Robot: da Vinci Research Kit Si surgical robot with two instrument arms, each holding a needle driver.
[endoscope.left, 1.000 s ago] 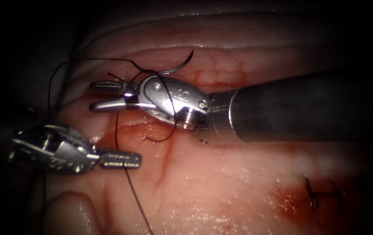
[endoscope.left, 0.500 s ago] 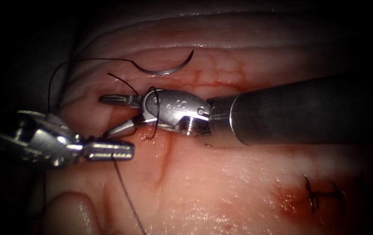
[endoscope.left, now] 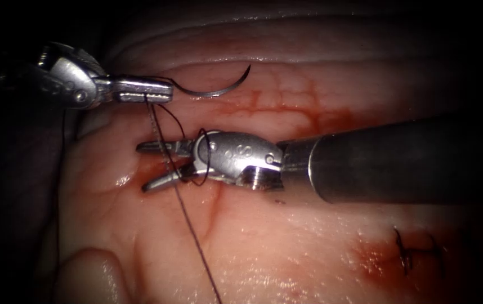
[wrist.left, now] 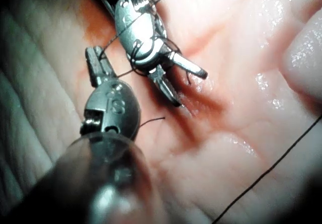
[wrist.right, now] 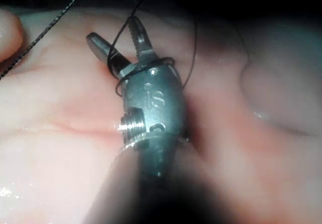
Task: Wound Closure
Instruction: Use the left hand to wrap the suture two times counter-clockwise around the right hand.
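My left tool (endoscope.left: 165, 90) sits at the upper left, jaws shut on the dark thread (endoscope.left: 188, 219) beside the needle's tail. The curved needle (endoscope.left: 216, 90) lies free on the tissue (endoscope.left: 286, 247) at the back; neither tool holds it. The thread runs down from the left jaws, across my right tool (endoscope.left: 142, 167), to the lower edge. The right tool's jaws stand open and hold nothing, right over the cut (endoscope.left: 214, 211), with a thread loop wound around their base. The left wrist view has the left tool (wrist.left: 91, 54) shut on thread and the right tool (wrist.left: 191, 88) open. The right wrist view has the open jaws (wrist.right: 111, 30) with the loop.
A finished stitch (endoscope.left: 416, 253) with dark thread ends sits at the lower right. Red fluid (endoscope.left: 320, 118) stains the tissue above the right shaft and around the cut. A pale rounded fold of tissue (endoscope.left: 89, 276) bulges at the lower left.
The left tool rose from the lower left to the upper left with the thread, drawing it up across the right tool's open jaws. The right tool shifted slightly down and right.
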